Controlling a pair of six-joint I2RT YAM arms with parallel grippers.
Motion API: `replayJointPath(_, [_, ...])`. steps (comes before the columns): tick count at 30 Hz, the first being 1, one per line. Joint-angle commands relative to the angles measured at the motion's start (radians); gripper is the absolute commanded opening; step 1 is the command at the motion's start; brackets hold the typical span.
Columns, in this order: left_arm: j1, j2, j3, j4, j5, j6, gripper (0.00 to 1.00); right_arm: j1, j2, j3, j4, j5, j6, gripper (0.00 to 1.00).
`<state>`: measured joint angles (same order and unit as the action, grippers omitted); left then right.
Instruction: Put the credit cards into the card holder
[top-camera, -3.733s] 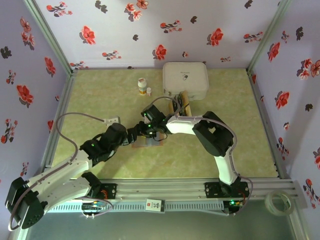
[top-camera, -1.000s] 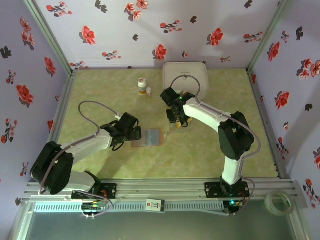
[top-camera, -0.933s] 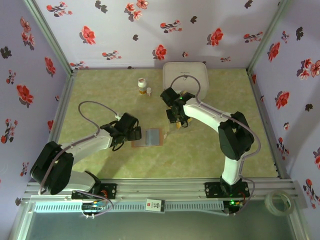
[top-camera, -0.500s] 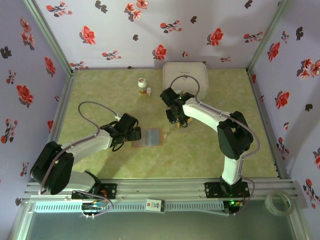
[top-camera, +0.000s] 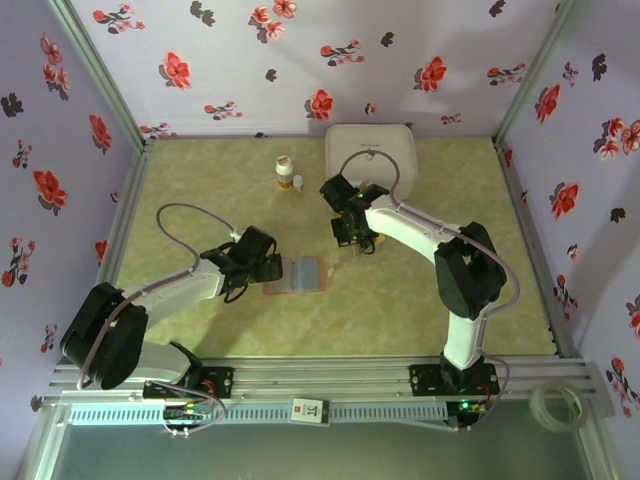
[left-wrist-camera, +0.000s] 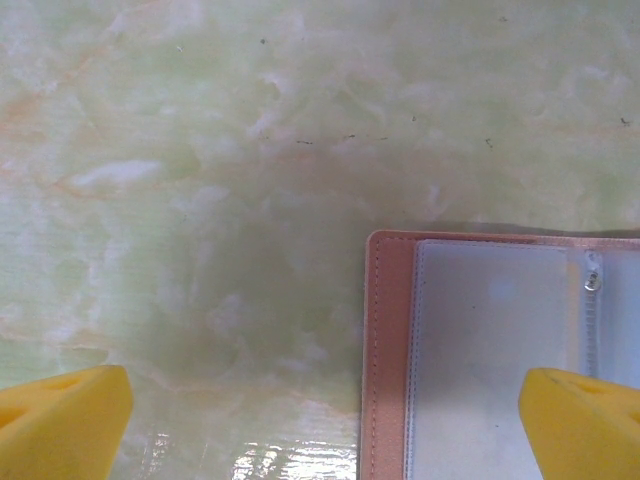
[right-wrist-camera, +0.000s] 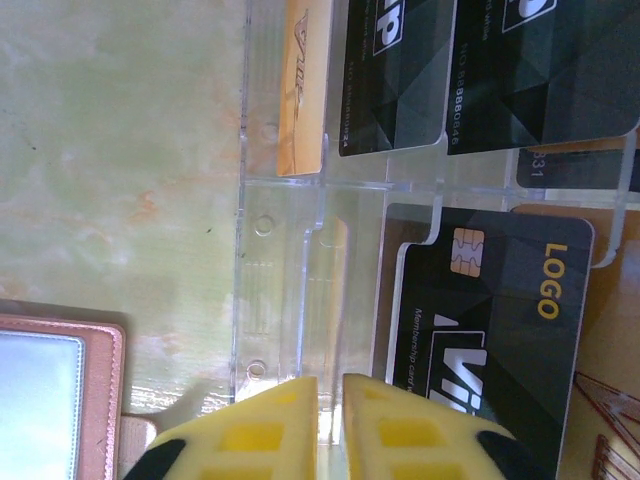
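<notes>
The card holder (top-camera: 297, 275) lies open on the table, brown rim up and grey pockets showing (left-wrist-camera: 390, 350) (right-wrist-camera: 60, 400). My left gripper (top-camera: 270, 268) (left-wrist-camera: 325, 430) stands wide open just left of it, one yellow fingertip (left-wrist-camera: 60, 420) over bare table, the other over a pocket. The credit cards stand in a clear rack (right-wrist-camera: 280, 250): a tan one (right-wrist-camera: 300, 90), black ones (right-wrist-camera: 450, 70) and a black chip card (right-wrist-camera: 490, 320). My right gripper (top-camera: 352, 240) (right-wrist-camera: 331, 400) sits over the rack's left slot, fingers pinched to a thin slit on a card seen edge-on.
A large white rounded box (top-camera: 370, 150) stands behind the rack at the back. Two small bottles (top-camera: 286, 173) stand to its left. Flowered walls close in the table (top-camera: 200, 200) on three sides, with open green surface left and right.
Over the last second my right fingers have drawn together at the rack. Earlier both grippers were at the card holder; the right arm went back to the rack and the left stayed by the holder.
</notes>
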<state>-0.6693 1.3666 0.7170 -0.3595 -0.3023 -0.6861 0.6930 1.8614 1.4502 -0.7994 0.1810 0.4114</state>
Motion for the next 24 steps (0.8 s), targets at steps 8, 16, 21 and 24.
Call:
replayJointPath(8, [0.008,-0.020,-0.019,0.007,0.006,-0.011,1.00,0.003,0.028,0.013,-0.020,-0.008,-0.005,0.06])
replayJointPath(16, [0.008,-0.020,-0.017,0.009,0.005,-0.009,1.00,-0.001,0.035,0.012,-0.019,-0.012,-0.002,0.15])
replayJointPath(21, [0.008,-0.020,-0.017,0.010,0.005,-0.009,1.00,-0.004,0.037,0.008,-0.018,-0.014,-0.002,0.15])
replayJointPath(24, [0.007,-0.019,-0.017,0.010,0.005,-0.009,1.00,-0.004,0.033,0.007,-0.016,-0.015,-0.002,0.14])
